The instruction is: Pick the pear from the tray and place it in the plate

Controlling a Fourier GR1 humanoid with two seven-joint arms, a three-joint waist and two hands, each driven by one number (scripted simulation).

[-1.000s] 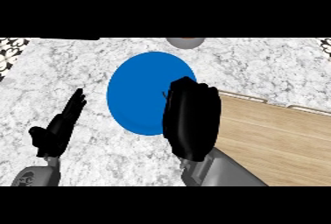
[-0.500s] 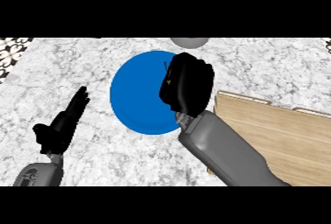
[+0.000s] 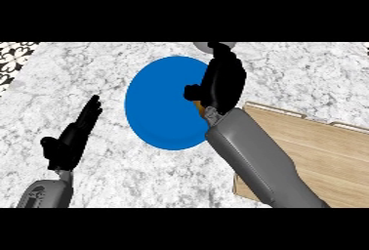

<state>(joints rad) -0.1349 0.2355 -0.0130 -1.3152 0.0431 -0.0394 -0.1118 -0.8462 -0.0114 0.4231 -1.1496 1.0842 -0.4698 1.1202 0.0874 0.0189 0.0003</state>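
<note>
- The right hand (image 3: 222, 83) hangs over the right edge of the blue plate (image 3: 162, 110), its back turned toward the camera.
- Its fingers are opened out toward the far edge, the thumb out to the left; a sliver of orange-brown shows just under the palm, at the wrist side, which appears to be the pear (image 3: 198, 106).
- The pear is mostly hidden by the hand, so its shape and how it sits cannot be made out. It lies over the plate's right rim; whether it touches the plate cannot be told.
- The right forearm (image 3: 256, 156) is grey and runs from the lower right up to the hand, crossing the near corner of the wooden tray (image 3: 324, 151).
- The tray lies at the right of the white marbled counter (image 3: 86, 73), just beside the plate, with its visible surface bare.
- The left hand (image 3: 72, 136) shows at the lower left, well apart from the plate, fingers straight and pointing up and away, holding nothing and resting over the counter.
- A small grey round object (image 3: 205, 46) sits at the far edge of the counter, just past the right hand's fingertips and partly hidden by them.
- A patch of dark patterned surface (image 3: 16, 56) shows at the upper left corner.
</note>
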